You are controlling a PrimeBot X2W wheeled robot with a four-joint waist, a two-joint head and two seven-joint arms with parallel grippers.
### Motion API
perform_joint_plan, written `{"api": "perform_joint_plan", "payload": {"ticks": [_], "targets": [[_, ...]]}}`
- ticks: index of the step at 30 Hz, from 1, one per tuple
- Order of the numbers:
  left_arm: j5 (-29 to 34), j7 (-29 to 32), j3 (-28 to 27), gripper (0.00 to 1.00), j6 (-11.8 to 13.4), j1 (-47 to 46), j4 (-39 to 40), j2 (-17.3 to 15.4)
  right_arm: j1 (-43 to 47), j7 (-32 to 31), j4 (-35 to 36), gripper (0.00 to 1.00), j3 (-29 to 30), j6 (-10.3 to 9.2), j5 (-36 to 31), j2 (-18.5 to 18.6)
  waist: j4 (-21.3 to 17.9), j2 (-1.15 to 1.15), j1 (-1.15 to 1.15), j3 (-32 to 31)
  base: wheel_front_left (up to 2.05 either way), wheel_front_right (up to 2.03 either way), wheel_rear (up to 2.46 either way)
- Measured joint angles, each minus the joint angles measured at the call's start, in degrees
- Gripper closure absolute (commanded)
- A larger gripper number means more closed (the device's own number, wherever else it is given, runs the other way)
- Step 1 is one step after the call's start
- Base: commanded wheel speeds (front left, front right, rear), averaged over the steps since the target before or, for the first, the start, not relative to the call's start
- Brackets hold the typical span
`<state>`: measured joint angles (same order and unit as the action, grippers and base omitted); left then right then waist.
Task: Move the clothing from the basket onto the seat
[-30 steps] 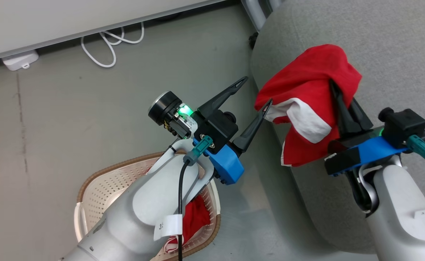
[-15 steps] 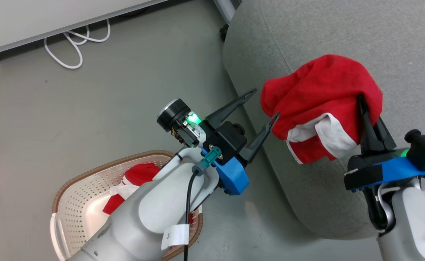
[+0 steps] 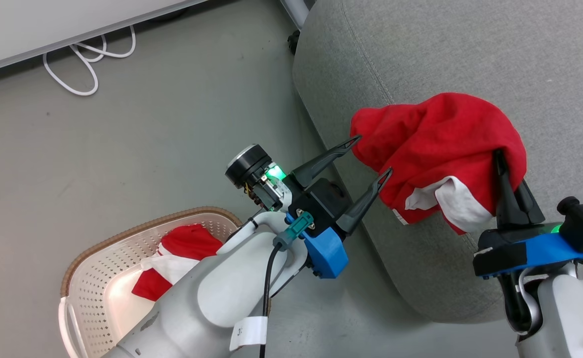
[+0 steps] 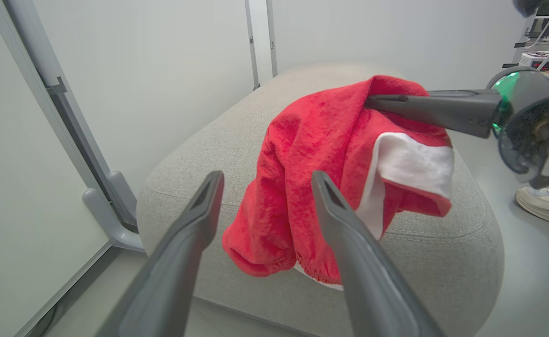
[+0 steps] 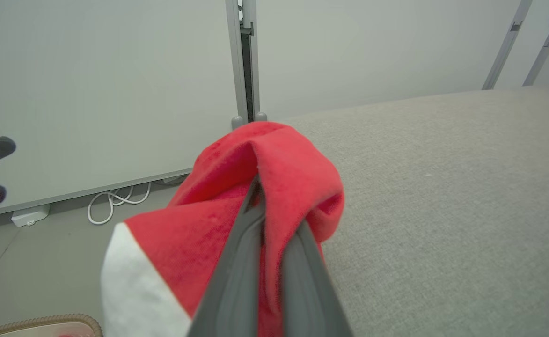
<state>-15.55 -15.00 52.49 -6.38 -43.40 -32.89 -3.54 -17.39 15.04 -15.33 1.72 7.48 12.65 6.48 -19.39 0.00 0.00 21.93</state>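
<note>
Right gripper (image 3: 499, 158) is clamped tight on a red garment (image 3: 435, 134). In the right wrist view its two dark fingers (image 5: 237, 262) are pressed together with a fold of the cloth (image 5: 274, 159) pinched between them and bunched over the tips. The fabric hangs off that grip in a lumpy bundle, with a white panel (image 3: 462, 204) showing on the underside.

Left gripper (image 3: 373, 155) is spread wide with nothing in it. Its tips sit right at the near edge of the same garment, and from the left wrist view (image 4: 267, 178) the cloth (image 4: 321, 140) is just past the fingers. Can't tell if a tip is actually touching it.

The bundle is up over the rounded front corner of the grey sofa (image 3: 420, 49), its lower hem dangling by the sofa's side. Whether it's resting on the cushion or held just clear is hard to say.

Down at lower left, partly behind the left forearm, the cream perforated basket (image 3: 92, 298) sits on the grey floor, well apart from the held piece, with a second red-and-white garment (image 3: 187, 243) still inside. A white cable (image 3: 72, 74) loops along the wall base, and a pale sneaker (image 4: 545, 206) shows beside the sofa.
</note>
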Motion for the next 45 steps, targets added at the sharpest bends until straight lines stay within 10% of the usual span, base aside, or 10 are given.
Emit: {"api": "perform_joint_plan", "payload": {"ticks": [17, 28, 45], "targets": [[0.93, 0.00, -0.83, 0.00, 0.30, -2.16, 1.59, -1.04, -14.23, 0.00, 7.66, 1.00, 2.18, 0.01, -2.75, 4.70, 0.92, 0.00, 0.00, 4.79, 0.00, 0.00, 0.00], [2.22, 0.14, -1.43, 0.00, 0.85, -7.08, 2.79, -2.60, -28.54, 0.01, 10.39, 1.00, 15.52, 0.01, -3.47, 14.36, 2.22, 0.00, 0.01, 13.03, 0.00, 0.00, 0.00], [3.46, 1.32, -1.03, 0.00, 1.40, -11.54, 4.90, -5.02, -30.79, 0.00, -5.63, 1.00, 25.64, 0.01, -3.26, 19.27, 3.18, 0.00, 0.01, 23.67, 0.00, 0.00, 0.00]]}}
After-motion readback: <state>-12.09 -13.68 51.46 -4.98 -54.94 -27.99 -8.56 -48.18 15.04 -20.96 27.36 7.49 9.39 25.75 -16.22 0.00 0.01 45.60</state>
